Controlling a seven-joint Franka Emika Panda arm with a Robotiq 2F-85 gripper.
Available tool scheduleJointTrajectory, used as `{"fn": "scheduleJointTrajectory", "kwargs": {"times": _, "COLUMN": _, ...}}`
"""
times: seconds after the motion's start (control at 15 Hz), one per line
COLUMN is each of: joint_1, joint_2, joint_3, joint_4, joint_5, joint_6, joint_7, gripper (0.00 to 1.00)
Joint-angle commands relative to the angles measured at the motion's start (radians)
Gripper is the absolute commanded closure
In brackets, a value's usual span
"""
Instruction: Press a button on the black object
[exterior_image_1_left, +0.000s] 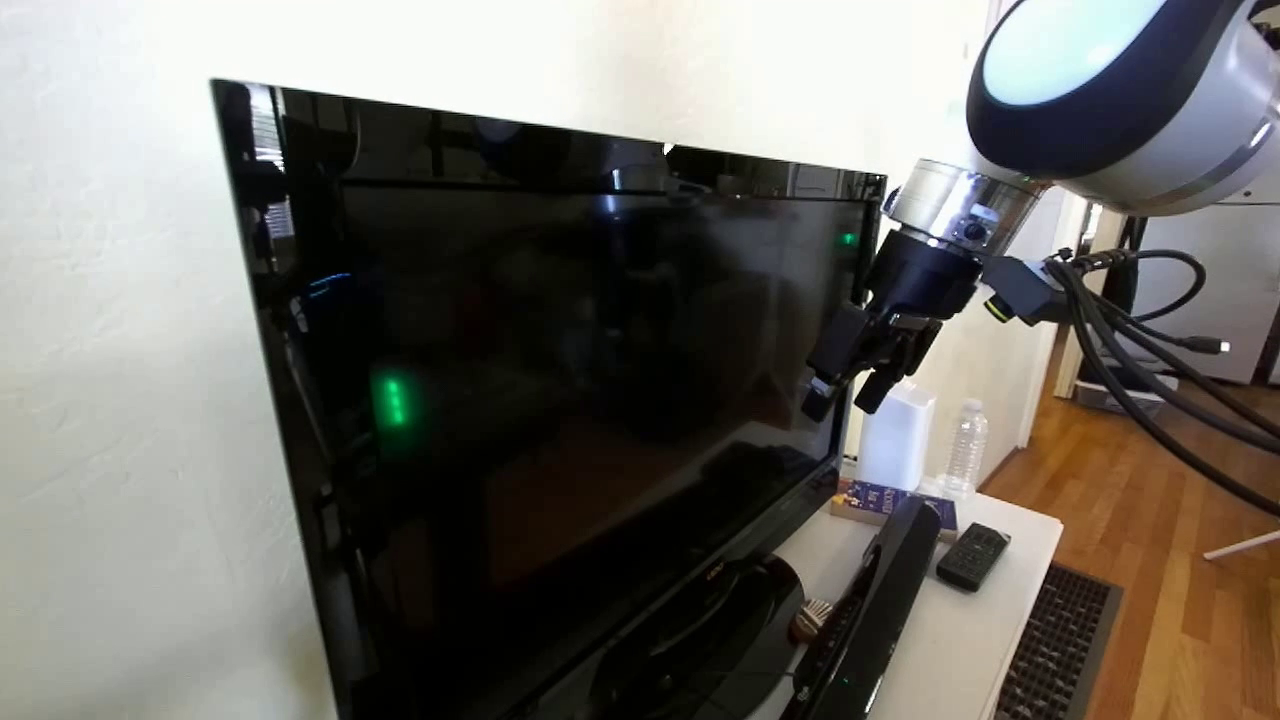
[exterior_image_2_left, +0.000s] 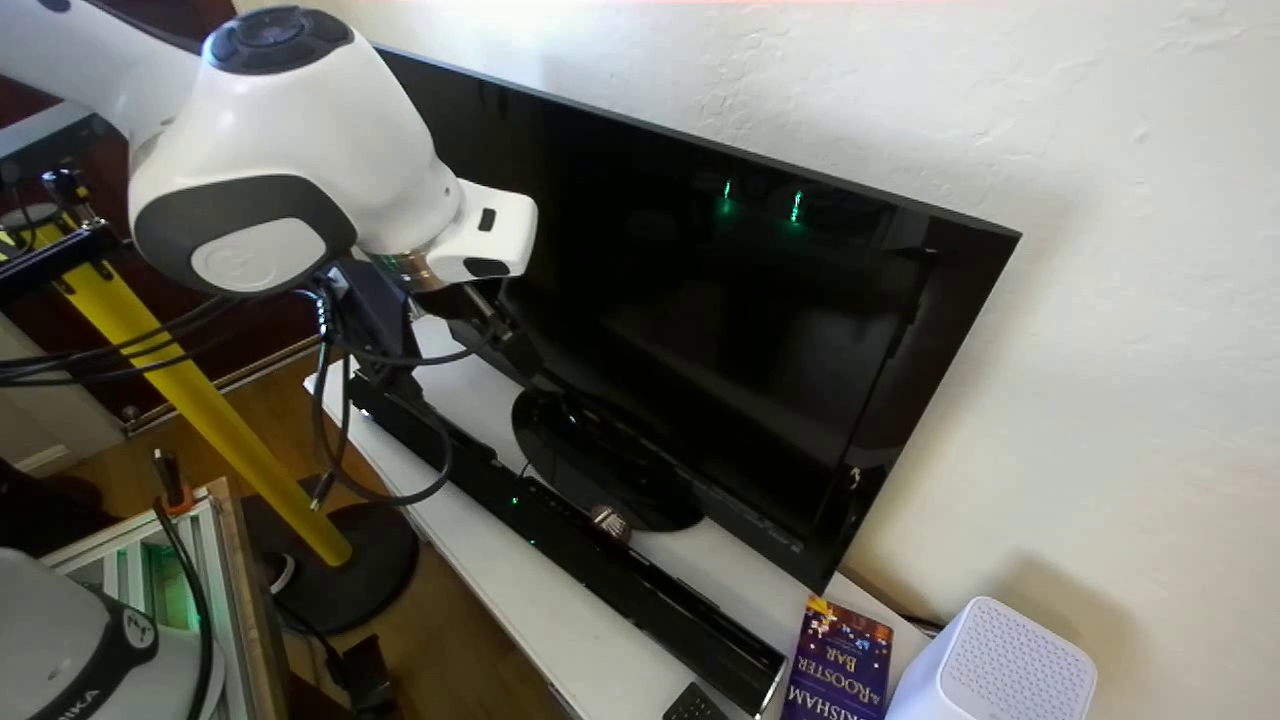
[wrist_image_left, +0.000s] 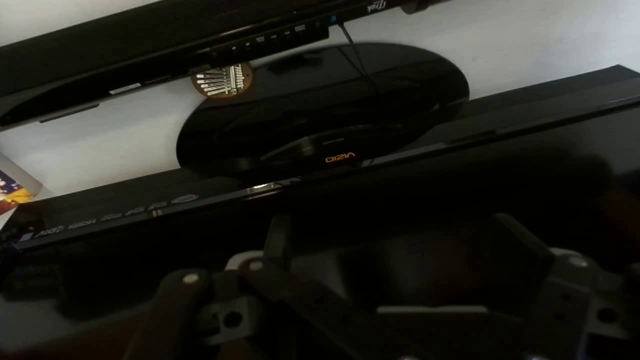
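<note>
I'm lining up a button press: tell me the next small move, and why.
Probably close the black, two-fingered hand before going nearer the large, glossy black flat-screen television: in the wrist view the hand stands open, holding nothing, and one narrow tip would likely suit a press better.

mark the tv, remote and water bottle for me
TV (exterior_image_1_left: 600, 370): in an exterior view, on its dark screen
Remote (exterior_image_1_left: 974, 557): in an exterior view, on its button face
Water bottle (exterior_image_1_left: 967, 450): in an exterior view, on its clear side

Both exterior views share television (exterior_image_1_left: 600, 370); wrist view close.
</note>
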Motion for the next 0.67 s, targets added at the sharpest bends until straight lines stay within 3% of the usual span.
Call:
{"fn": "scheduleJointTrajectory", "kwargs": {"times": 0.0, "joint_1": -0.009, "joint_2": -0.001, "joint_3": 0.010, "joint_4": 0.001, "joint_5": 0.004, "joint_6": -0.003, "joint_7": -0.001, "gripper": 0.00}}
{"fn": "scheduleJointTrajectory", "kwargs": {"times": 0.07, "joint_1": -0.019, "joint_2": 0.030, "joint_3": 0.022, "joint_4": 0.001, "joint_5": -0.005, "joint_6": 0.059, "joint_7": 0.013, "gripper": 0.00}}
{"fn": "scheduleJointTrajectory", "kwargs": {"times": 0.27, "joint_1": 0.044, "joint_2": 0.109, "joint_3": -0.037, "joint_4": 0.000, "joint_5": 0.070, "joint_6": 0.175, "joint_7": -0.072, "gripper": 0.00}}
{"fn": "scheduleJointTrajectory", "kwargs": {"times": 0.6, "joint_1": 0.129, "joint_2": 0.206, "joint_3": -0.127, "joint_4": -0.001, "joint_5": 0.206, "joint_6": 0.220, "joint_7": -0.229, "gripper": 0.00}}
